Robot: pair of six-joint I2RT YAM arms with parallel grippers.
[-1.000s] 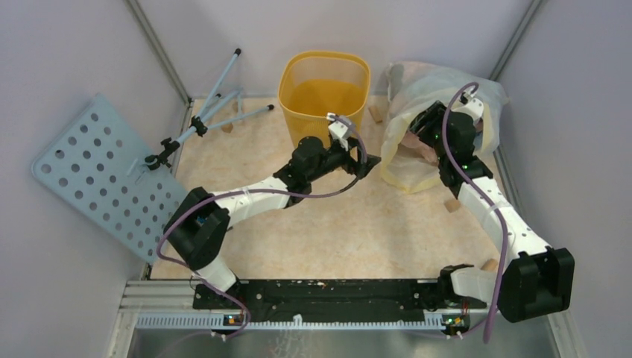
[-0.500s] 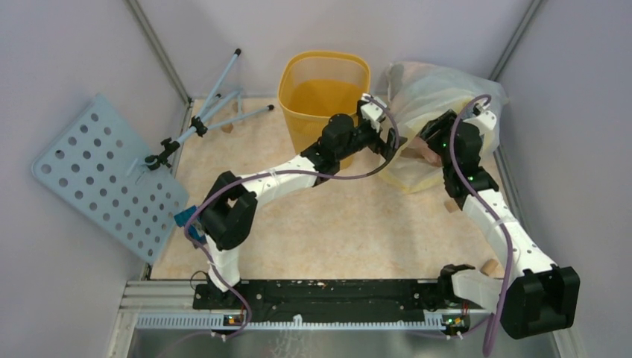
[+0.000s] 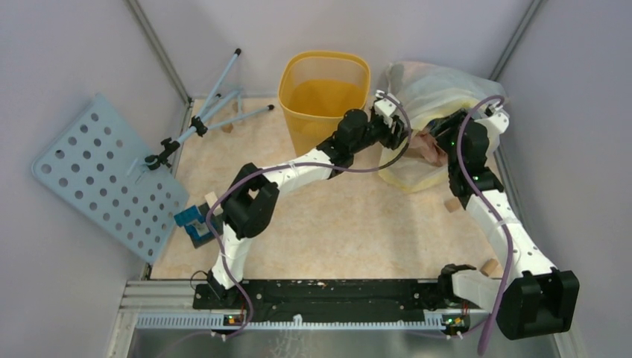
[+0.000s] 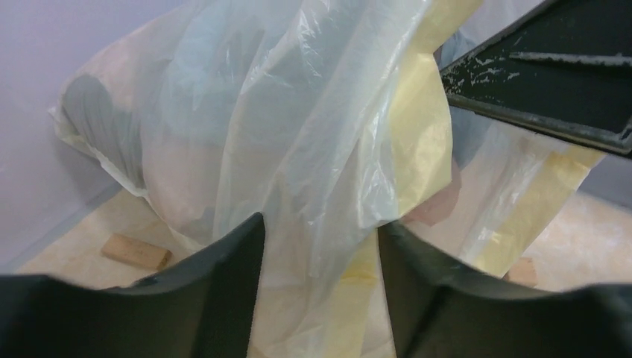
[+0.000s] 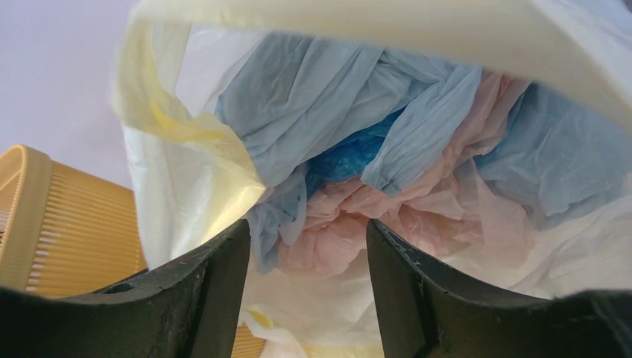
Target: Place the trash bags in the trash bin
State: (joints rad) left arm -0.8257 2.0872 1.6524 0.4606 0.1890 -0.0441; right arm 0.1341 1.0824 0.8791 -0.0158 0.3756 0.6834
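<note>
Change: my left arm has moved a little closer to the mouth of the whitish-yellow sack (image 3: 440,82); my left gripper (image 3: 399,128) now sits between the trash bin (image 3: 325,54) and the sack.
Left fingers: apart, with the sack's film hanging in the gap; I see no pinch on it.
Right side: my right gripper (image 5: 309,227) stays at the sack's opening, barely moved.
Right fingers: apart, aimed at the crumpled pink trash bag (image 5: 387,216); I cannot tell whether they touch it.
Pink trash bag: inside the sack, tucked under the grey-blue bag (image 5: 320,97), not in the bin.
Trash bin: upright, just left of the sack.
Meaning: both of my grippers are now at the sack, so I judge I am set to hold the mouth with my left and draw the pink bag out with my right; the transfer is not yet begun.
</note>
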